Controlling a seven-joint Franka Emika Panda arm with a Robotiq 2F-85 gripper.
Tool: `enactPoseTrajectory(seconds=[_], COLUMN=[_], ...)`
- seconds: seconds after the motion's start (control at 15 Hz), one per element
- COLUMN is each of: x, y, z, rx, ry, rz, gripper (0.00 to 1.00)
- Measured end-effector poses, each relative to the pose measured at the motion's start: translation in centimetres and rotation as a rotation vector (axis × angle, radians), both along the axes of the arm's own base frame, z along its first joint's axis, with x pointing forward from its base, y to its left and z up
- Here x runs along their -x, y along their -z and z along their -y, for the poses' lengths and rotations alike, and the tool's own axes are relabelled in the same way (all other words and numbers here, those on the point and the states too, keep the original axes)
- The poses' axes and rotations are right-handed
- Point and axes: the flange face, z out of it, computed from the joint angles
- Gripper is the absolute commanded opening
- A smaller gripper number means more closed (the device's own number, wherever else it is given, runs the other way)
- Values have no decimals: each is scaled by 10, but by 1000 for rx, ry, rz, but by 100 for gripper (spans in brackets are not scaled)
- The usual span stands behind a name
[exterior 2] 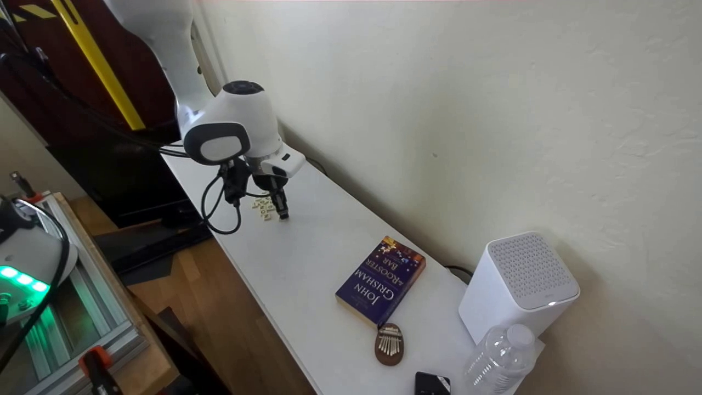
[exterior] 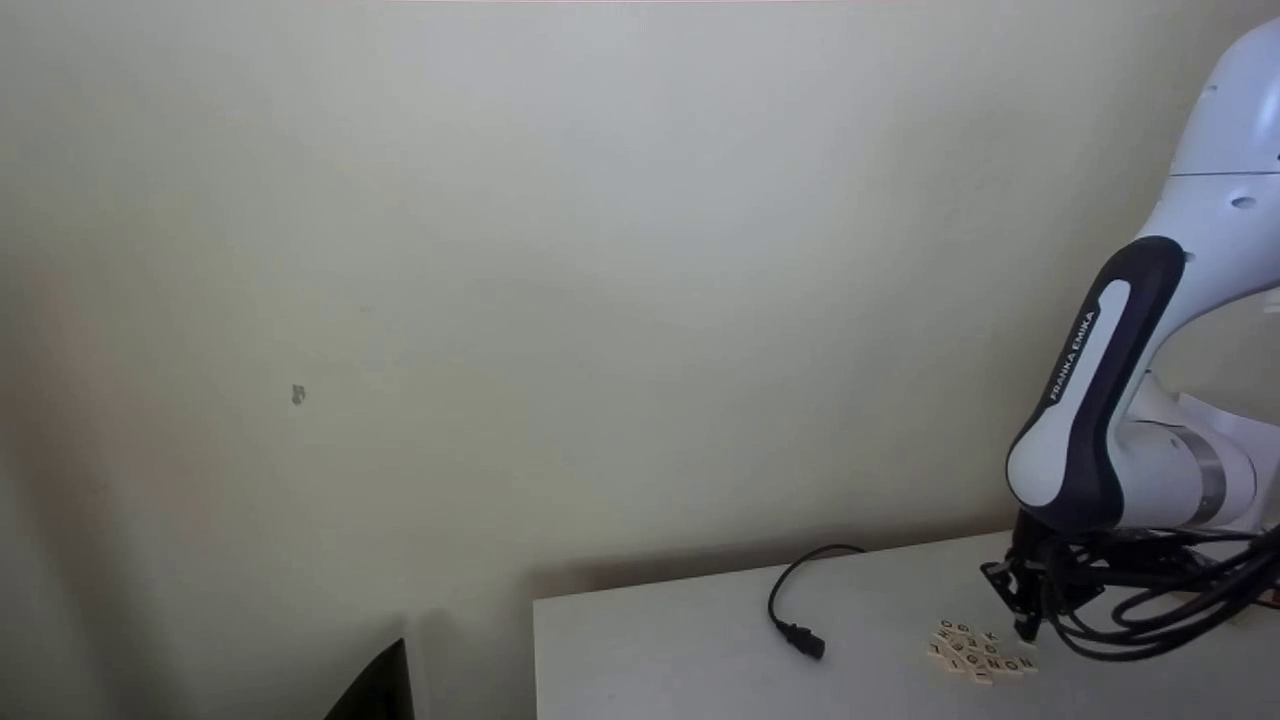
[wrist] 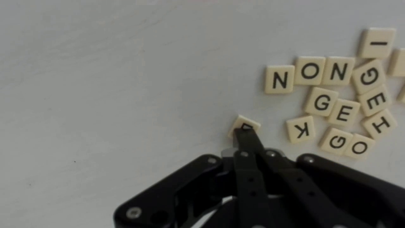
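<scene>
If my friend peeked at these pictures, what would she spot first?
Probably the big white robot arm, bent over the white table with its shut gripper pointing down at one letter tile. Beside that lies a cluster of other letter tiles. Next might be the dark blue book farther along the table, with a little brown thumb piano by its corner.

White, rounded arm (exterior: pixel 1195 290) at right in an exterior view, black panel (exterior: pixel 1095 410) lettered FRANKA EMIKA, looped black cables (exterior: pixel 1240 565) lower right; black gripper (wrist: pixel 248 134), silver screws (wrist: pixel 133 212)
</scene>
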Motion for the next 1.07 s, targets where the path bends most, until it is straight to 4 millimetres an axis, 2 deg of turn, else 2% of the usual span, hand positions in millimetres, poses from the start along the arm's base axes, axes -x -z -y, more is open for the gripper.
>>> enactPoseTrajectory(seconds=[1.07], x=[-7], y=[0], z=[10], rx=[-100], ry=[560], rz=[-33], gripper=[0])
